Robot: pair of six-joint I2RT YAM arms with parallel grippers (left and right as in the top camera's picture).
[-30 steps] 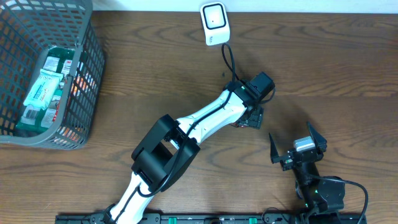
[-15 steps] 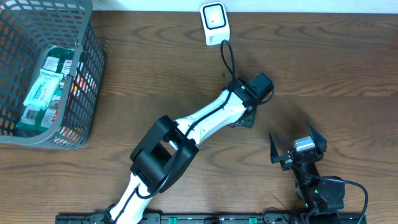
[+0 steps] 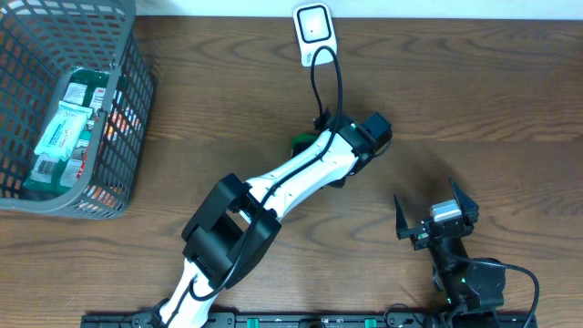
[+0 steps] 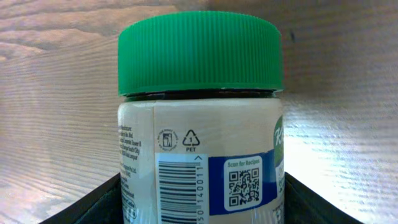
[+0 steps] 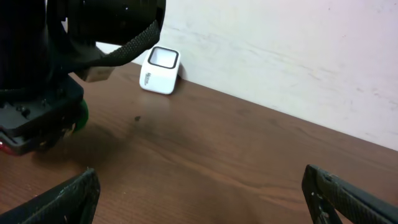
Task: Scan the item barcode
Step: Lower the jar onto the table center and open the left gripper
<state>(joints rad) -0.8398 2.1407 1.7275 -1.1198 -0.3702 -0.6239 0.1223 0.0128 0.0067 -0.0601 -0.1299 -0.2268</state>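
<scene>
One white cube-shaped barcode scanner (image 3: 313, 34) sits at the far edge of the brown wooden table (image 3: 492, 100), against the pale wall, and one black cable (image 3: 316, 77) loops from the left arm to its gripper. On the robot's side of the scanner and near it, the left gripper (image 4: 202, 208) has its fingers closed against both sides of one cream-labelled plastic jar with a green ribbed lid (image 4: 200, 53). The label shows one barcode (image 4: 180, 186) and one QR code (image 4: 244, 186), both turned to the wrist camera. From overhead the white left arm (image 3: 301, 173) lies over the jar, so only a sliver of green lid shows beside it. Well to the left of the scanner stands one grey plastic mesh basket (image 3: 127, 118) holding several packets, too overlapped to count. Well apart from the scanner, nearer the robot and to its right, the right gripper (image 3: 432, 208) has its fingers spread wide with nothing between them.
</scene>
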